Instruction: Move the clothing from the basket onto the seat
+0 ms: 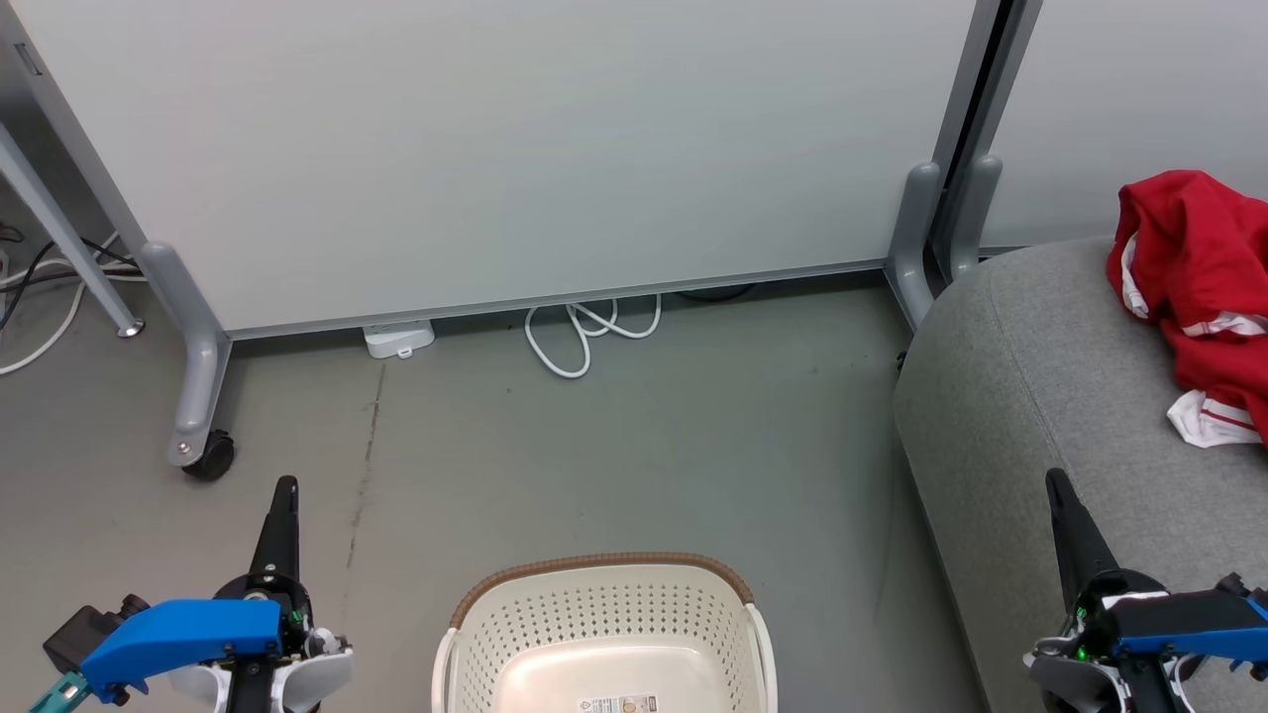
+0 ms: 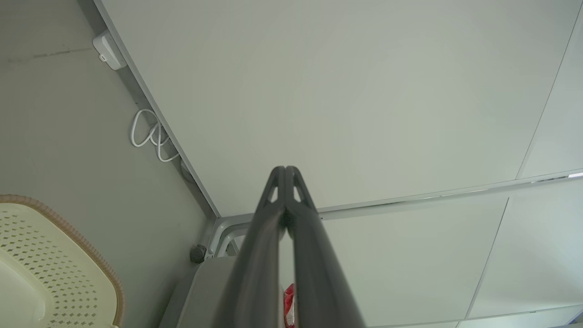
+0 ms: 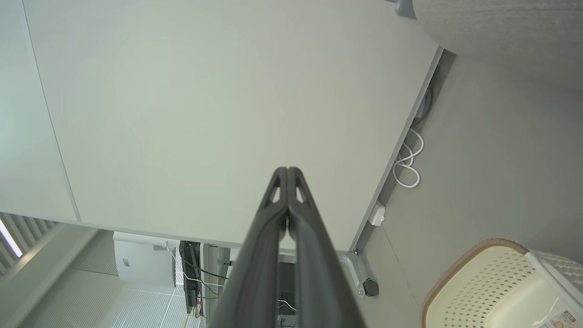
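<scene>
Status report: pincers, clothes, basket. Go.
Shut and empty: left pincer, right pincer. Red clothes on the seat. The basket bare inside where visible. White cable by the wall, apart from the basket.

My left gripper (image 1: 285, 487) has long dark fingers (image 1: 277, 540) that taper to a narrow tip; behind them sits a round black collar (image 1: 263, 589); over the wrist lies a bright blue cover (image 1: 183, 634), wedge-shaped, with a small black block (image 1: 71, 639) at its left end and a teal piece (image 1: 52, 696) nearer still; a glossy white shell (image 1: 322, 673) wraps the wrist; a tiny green light (image 1: 294, 616) glows beside the collar; my right gripper (image 1: 1056, 482) is built alike, with a blue housing (image 1: 1199, 619), a pale grey shell (image 1: 1060, 683) and green lamps (image 1: 1083, 651); seen close from either wrist, each matte charcoal finger carries a small triangular cut-out near its tip.
</scene>
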Controlling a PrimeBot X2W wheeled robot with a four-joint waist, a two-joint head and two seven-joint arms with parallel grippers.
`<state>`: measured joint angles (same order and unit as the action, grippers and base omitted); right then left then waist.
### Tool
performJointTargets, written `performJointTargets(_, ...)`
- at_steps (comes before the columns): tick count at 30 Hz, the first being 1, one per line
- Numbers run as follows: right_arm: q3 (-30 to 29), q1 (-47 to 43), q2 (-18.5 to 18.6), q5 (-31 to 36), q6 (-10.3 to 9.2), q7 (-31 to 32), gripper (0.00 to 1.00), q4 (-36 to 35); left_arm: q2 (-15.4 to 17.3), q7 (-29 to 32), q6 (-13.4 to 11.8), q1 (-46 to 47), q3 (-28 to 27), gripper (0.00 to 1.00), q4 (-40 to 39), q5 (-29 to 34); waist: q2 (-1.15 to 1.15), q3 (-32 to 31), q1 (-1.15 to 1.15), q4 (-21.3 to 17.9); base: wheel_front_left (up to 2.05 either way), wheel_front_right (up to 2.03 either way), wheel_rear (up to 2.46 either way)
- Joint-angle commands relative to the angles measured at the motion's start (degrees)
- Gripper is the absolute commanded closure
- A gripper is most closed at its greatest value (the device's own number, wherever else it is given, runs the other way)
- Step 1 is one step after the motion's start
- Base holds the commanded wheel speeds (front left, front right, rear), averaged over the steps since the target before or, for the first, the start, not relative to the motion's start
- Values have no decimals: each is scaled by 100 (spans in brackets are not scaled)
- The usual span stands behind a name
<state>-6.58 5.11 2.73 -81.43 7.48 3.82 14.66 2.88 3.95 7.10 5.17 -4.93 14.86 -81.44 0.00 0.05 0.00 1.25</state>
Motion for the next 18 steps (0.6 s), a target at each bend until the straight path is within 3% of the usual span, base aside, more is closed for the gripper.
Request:
performJointTargets(1, 1, 100, 26, -152, 2, 50, 100, -45, 0, 37, 39, 118, -49, 100, -45, -140, 0, 1, 0, -9, 0, 0, 0)
performJointTargets(18, 2, 130, 26, -872, 2, 231, 100, -66, -1, 218, 55, 130, -141, 100, -84, -861, 0, 10, 0, -92, 0, 0, 0)
